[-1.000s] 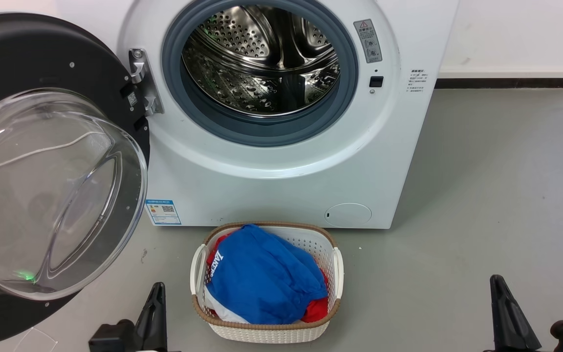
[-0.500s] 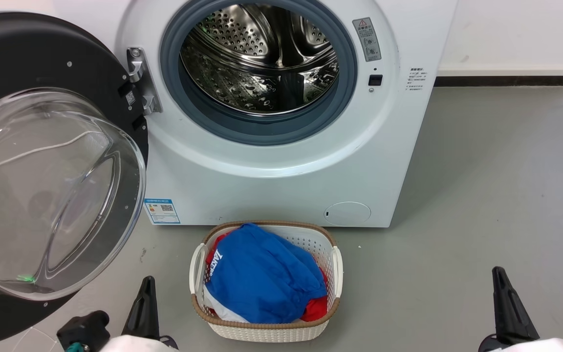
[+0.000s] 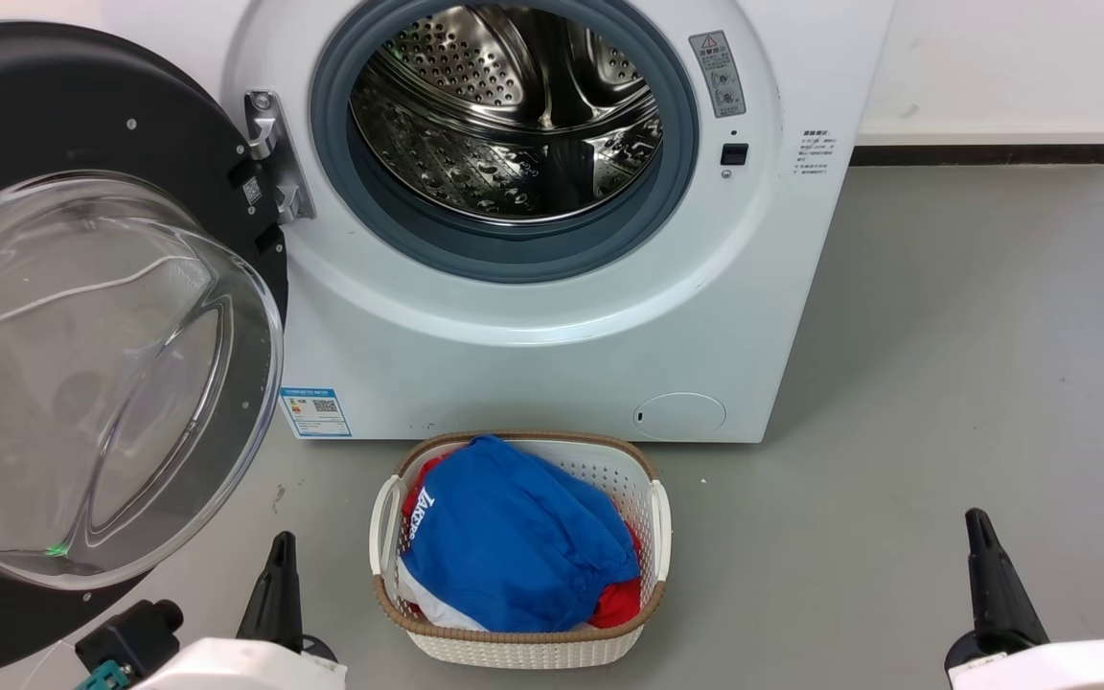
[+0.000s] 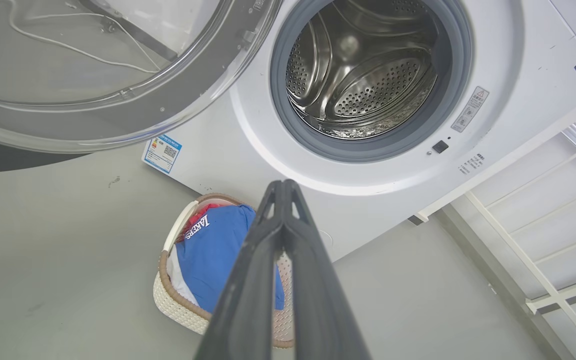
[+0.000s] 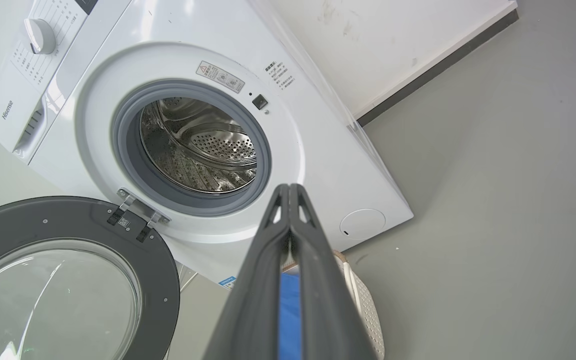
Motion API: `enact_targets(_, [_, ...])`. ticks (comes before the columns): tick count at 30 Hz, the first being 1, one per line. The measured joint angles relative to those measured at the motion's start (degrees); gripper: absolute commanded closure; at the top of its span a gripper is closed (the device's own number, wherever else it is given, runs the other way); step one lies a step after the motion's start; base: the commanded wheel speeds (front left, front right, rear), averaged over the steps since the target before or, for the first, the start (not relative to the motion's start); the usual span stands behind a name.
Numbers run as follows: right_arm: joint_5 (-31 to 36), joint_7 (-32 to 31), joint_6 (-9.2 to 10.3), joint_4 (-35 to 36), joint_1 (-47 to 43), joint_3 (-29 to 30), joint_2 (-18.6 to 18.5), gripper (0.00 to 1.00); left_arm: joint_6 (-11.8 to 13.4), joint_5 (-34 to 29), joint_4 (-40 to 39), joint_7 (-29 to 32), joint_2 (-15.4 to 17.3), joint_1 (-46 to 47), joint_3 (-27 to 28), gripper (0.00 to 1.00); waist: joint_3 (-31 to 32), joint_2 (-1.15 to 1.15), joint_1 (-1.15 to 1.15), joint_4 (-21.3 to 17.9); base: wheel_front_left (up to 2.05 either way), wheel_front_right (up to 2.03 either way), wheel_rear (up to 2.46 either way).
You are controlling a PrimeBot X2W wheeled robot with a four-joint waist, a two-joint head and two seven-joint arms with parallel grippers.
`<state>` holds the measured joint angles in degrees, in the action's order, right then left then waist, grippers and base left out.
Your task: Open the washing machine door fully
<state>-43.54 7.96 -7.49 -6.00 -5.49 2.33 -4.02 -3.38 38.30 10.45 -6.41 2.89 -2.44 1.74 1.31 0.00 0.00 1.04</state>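
Fingers pressed together and empty on both left gripper point(image 4: 283, 184) and right gripper point(image 5: 288, 186), low before a white woven basket point(image 3: 523, 659) holding a blue "LAKERS" jersey point(image 3: 514, 546). Behind it stands a white "Hisense" front-loading washing machine point(image 3: 533, 355). Its round glossy black door point(image 3: 102, 364), with a clear glass bowl, hangs wide open at left.

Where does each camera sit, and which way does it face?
Head view: from the head, forward-down at the washing machine; left gripper, right gripper at bottom.
Left wrist view: from that wrist, along its shut fingers toward the drum.
Right wrist view: likewise; washing machine door lower left.
All share the basket.
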Motion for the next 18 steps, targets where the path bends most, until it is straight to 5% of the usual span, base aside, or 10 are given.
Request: enact_targets(18, [-13.63, -3.08, 0.0, -2.05, 3.01, 0.19, -0.33, 1.0, -0.98, 14.3, 0.93, 3.45, 0.0, 2.09, 1.12, 1.0, -0.29, 0.0, 0.0, -0.2, 0.0, 0.0, 0.0])
